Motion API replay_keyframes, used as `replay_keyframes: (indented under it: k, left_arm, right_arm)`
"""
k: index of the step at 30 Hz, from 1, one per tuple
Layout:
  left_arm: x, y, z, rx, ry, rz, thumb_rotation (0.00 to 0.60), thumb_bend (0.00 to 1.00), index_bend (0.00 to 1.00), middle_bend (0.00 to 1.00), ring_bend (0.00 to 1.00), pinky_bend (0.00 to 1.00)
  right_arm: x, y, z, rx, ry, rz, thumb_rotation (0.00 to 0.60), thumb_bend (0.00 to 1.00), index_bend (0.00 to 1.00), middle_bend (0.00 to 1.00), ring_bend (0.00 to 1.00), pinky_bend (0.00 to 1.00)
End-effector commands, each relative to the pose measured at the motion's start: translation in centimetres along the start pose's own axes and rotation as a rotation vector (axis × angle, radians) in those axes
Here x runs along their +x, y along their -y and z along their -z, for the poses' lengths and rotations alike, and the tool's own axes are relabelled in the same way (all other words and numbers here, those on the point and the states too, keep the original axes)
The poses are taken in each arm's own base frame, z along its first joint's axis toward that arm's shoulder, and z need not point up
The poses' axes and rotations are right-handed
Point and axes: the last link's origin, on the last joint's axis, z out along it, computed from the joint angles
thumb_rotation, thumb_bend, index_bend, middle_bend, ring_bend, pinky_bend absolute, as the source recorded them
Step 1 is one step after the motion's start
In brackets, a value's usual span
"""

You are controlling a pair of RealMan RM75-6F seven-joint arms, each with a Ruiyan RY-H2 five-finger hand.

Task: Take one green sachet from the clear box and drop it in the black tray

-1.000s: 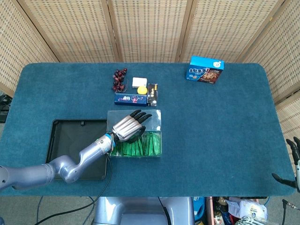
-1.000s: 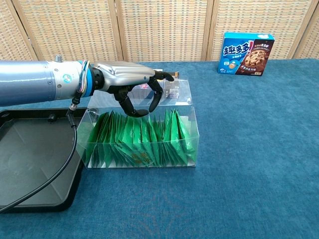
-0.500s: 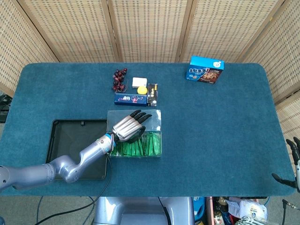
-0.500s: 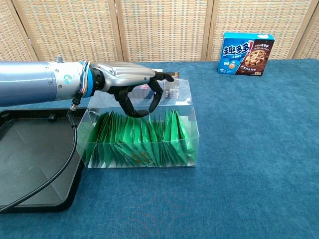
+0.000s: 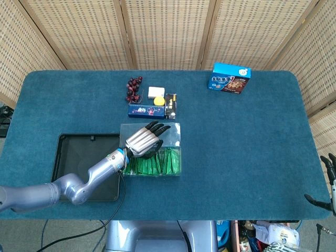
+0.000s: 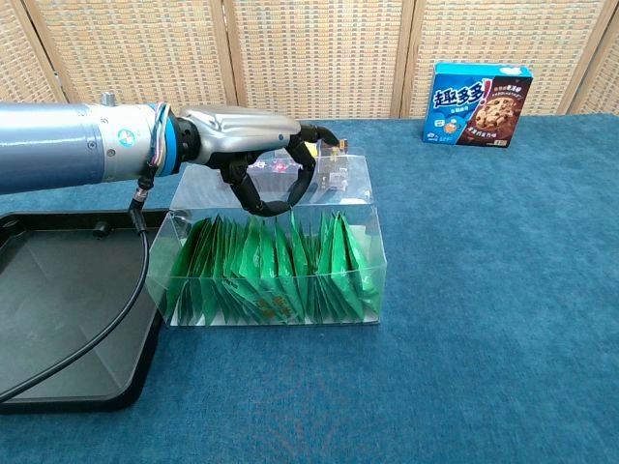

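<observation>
A clear box [image 5: 174, 133] [image 6: 373, 237] sits mid-table with a row of upright green sachets [image 5: 157, 164] [image 6: 271, 280] along its near side. My left hand [image 5: 142, 140] [image 6: 247, 135] reaches over the box from the left. Its thumb and a finger meet in a ring at the top edge of one green sachet [image 6: 293, 227], which stands slightly higher than its neighbours. To the left of the box lies the black tray [image 5: 59, 157] [image 6: 58, 290] with nothing in it. My right hand [image 5: 328, 181] hangs off the table's right edge, fingers apart, holding nothing.
A blue cookie box [image 5: 231, 77] [image 6: 479, 104] stands at the back right. Behind the clear box lie a small blue pack [image 5: 143, 111], a yellow item [image 5: 157, 101], a white block [image 5: 156, 92] and dark grapes [image 5: 134, 88]. A black cable [image 6: 116, 319] droops over the tray.
The left hand has risen a little above the box. Its thumb and finger, apart before, have closed together at a sachet's top. The right hand has not moved.
</observation>
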Motion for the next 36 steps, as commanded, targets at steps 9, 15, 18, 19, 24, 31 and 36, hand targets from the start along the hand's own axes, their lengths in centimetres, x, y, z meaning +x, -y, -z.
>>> replay_keyframes:
  k: [9,15,18,19,24,31,36]
  left_arm:
    - [3.1,-0.1,1.3,-0.001,-0.070,0.023,0.600,0.44,0.71,0.00,0.00,0.00]
    - [5.0,0.0,2.4,0.005,-0.109,0.024,0.600,0.44,0.71,0.00,0.00,0.00]
    - [6.2,0.3,3.3,0.016,-0.135,0.027,0.600,0.44,0.71,0.00,0.00,0.00]
    - [6.7,0.5,3.8,0.022,-0.145,0.030,0.600,0.44,0.71,0.00,0.00,0.00]
    - [9.0,2.0,7.3,0.070,-0.209,0.036,0.600,0.44,0.71,0.00,0.00,0.00]
    - [10.1,4.2,11.7,0.137,-0.237,0.027,0.600,0.44,0.71,0.00,0.00,0.00]
    - [8.9,6.8,16.2,0.218,-0.211,0.021,0.600,0.44,0.71,0.00,0.00,0.00]
  right_arm:
    - [0.1,0.2,0.2,0.009,-0.005,-0.002,0.600,0.00,0.00,0.00,0.00,0.00]
    - [0.2,0.3,0.3,0.015,-0.007,-0.003,0.600,0.00,0.00,0.00,0.00,0.00]
    - [0.2,0.4,0.4,0.017,-0.010,-0.003,0.600,0.00,0.00,0.00,0.00,0.00]
    - [0.2,0.4,0.5,0.019,-0.011,-0.003,0.600,0.00,0.00,0.00,0.00,0.00]
    - [0.2,0.9,0.8,0.041,-0.010,0.002,0.600,0.00,0.00,0.00,0.00,0.00]
    - [0.1,1.5,1.2,0.063,-0.009,0.008,0.600,0.00,0.00,0.00,0.00,0.00]
    - [-0.1,2.1,1.6,0.085,-0.006,0.013,0.600,0.00,0.00,0.00,0.00,0.00]
